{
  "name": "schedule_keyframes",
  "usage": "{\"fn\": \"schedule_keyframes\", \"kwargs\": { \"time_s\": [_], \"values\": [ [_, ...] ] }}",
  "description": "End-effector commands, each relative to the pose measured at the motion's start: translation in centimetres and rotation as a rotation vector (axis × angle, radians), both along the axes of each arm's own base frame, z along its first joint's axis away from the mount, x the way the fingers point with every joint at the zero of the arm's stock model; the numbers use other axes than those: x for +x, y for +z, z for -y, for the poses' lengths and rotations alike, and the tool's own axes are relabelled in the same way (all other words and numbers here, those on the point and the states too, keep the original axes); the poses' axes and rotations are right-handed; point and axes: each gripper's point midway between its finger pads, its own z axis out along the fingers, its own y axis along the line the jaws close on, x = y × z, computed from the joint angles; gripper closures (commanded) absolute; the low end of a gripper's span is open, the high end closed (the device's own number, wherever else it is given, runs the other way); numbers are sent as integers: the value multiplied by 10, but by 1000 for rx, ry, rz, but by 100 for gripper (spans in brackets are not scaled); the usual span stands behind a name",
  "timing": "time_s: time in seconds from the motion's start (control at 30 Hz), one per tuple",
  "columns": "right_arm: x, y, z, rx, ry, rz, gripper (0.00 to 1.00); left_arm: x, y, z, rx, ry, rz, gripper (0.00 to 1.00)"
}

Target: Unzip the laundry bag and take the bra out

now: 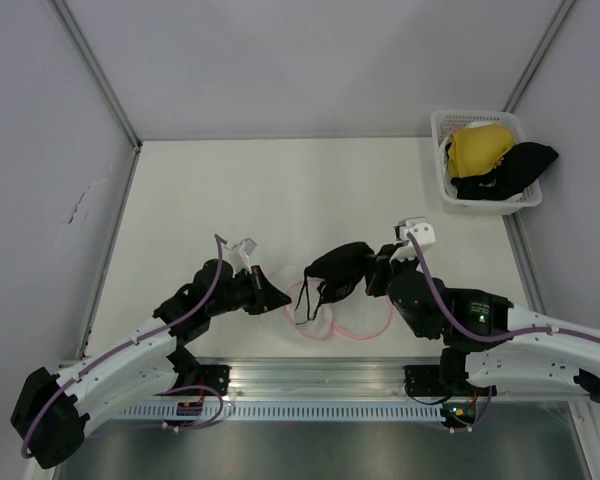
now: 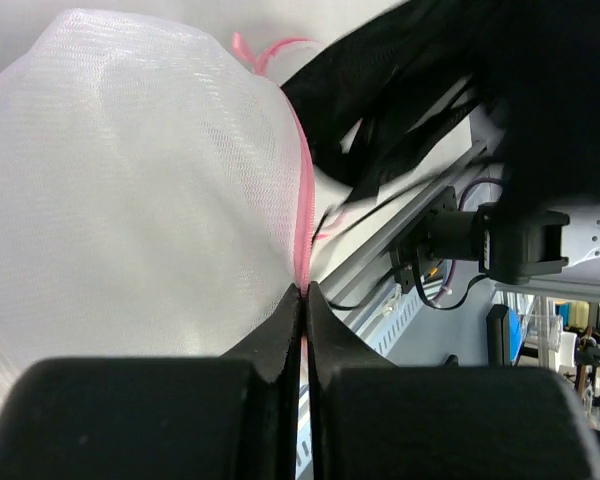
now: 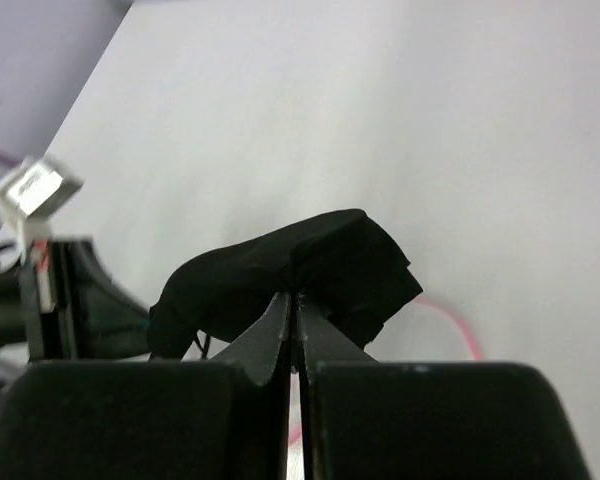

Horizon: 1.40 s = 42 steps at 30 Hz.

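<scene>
The laundry bag (image 1: 345, 318) is seen lying on the white table (image 1: 260, 200) close to its near edge, between the two arms, its translucent mesh flattened and outlined by the pink zipper trim (image 2: 303, 190). The left gripper (image 1: 278, 297) is set at the bag's left side; in the left wrist view its jaws are pressed together with almost no gap, and the pink-trimmed edge of the mesh is pinched between them. The right gripper (image 1: 372, 272) is positioned above the bag's right part, and its jaws are likewise closed tight, a fold of a black strappy garment (image 1: 338, 268) being clamped between them. This garment is held up off the table, its straps hanging down towards the bag's rim. Whether any part of it is inside the mesh cannot be told. The yellow bra (image 1: 478, 148) is found well apart from both arms, in the white basket (image 1: 490, 205) at the far right corner, where a second black garment (image 1: 515, 168) is draped just beside it over the basket's edge.
</scene>
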Motion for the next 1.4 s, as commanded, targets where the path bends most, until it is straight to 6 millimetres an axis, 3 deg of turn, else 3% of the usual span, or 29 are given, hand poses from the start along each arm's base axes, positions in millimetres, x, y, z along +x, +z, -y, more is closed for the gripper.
{"fn": "schedule_keyframes", "kwargs": {
  "time_s": [0.0, 0.1, 0.17, 0.23, 0.27, 0.3, 0.33, 0.37, 0.4, 0.43, 0.47, 0.5, 0.53, 0.57, 0.6, 0.63, 0.67, 0.7, 0.73, 0.77, 0.87, 0.93, 0.97, 1.1, 1.17, 1.2, 1.27, 1.3, 1.37],
  "values": [
    [31, 50, 63, 50, -365, 150, 100, 2, 8, 4, -34, 6, 1, 98],
    [51, 81, 102, 0, -560, 226, 100, 2, 8, 4, -34, 5, 4, 98],
    [67, 102, 102, 19, -589, 241, 100, 2, 8, 5, -35, 3, 0, 98],
    [92, 123, 119, 15, -654, 265, 100, 2, 9, 5, -36, 1, 3, 98],
    [110, 119, 110, -13, -625, 252, 100, 2, 9, 5, -36, -1, 4, 98],
    [130, 121, 130, -30, -690, 246, 100, 2, 9, 5, -36, -1, 3, 98],
    [143, 133, 137, -19, -704, 252, 100, 2, 10, 5, -38, -2, 5, 98],
    [166, 122, 135, -60, -698, 224, 100, 2, 11, 6, -40, -2, 6, 98],
    [184, 126, 163, -62, -777, 229, 100, 2, 12, 6, -42, -4, 9, 98],
    [195, 139, 175, -45, -809, 245, 100, 2, 14, 6, -46, -6, 9, 98],
    [219, 128, 199, -79, -869, 219, 100, 2, 18, 7, -51, -7, 17, 98],
    [231, 131, 211, -78, -907, 225, 100, 2, 18, 7, -52, -13, 17, 98],
    [239, 149, 223, -59, -941, 250, 100, 1, 20, 8, -54, -16, 19, 98],
    [260, 137, 231, -82, -968, 223, 100, 2, 24, 9, -56, -20, 24, 98],
    [272, 140, 247, -73, -989, 226, 100, 1, 25, 10, -56, -29, 25, 98],
    [280, 159, 255, -43, -1004, 258, 100, 1, 27, 10, -56, -33, 27, 98],
    [297, 147, 273, -62, -1047, 235, 99, 2, 29, 11, -55, -36, 29, 98],
    [306, 150, 279, -61, -1055, 240, 100, 2, 30, 11, -53, -39, 32, 98],
    [312, 172, 286, -31, -1068, 282, 100, 2, 31, 11, -51, -42, 33, 98],
    [330, 159, 299, -51, -1092, 256, 100, 1, 33, 11, -53, -46, 37, 98],
    [362, 164, 322, -56, -1129, 252, 100, 3, 34, 9, -35, -39, 42, 98],
    [380, 155, 329, -80, -1156, 241, 100, 3, 36, 8, -34, -35, 52, 98],
    [383, 150, 352, -89, -1204, 243, 100, 2, 35, 6, -29, -30, 45, 98],
    [408, 108, 367, -168, -1226, 199, 100, -1, 35, 3, -34, -21, 44, 98],
    [415, 74, 372, -199, -1247, 149, 100, -1, 33, 1, -26, -11, 43, 98],
    [417, 47, 372, -219, -1246, 101, 99, -1, 31, 0, -26, -12, 39, 98],
    [424, 23, 364, -227, -1179, 52, 89, -3, 28, 0, -24, -13, 31, 98],
    [426, 15, 359, -231, -1147, 27, 65, -3, 28, 0, -28, -12, 29, 98],
    [425, 11, 346, -223, -1087, -11, 48, -4, 23, 0, -24, -11, 17, 98]
  ]
}}
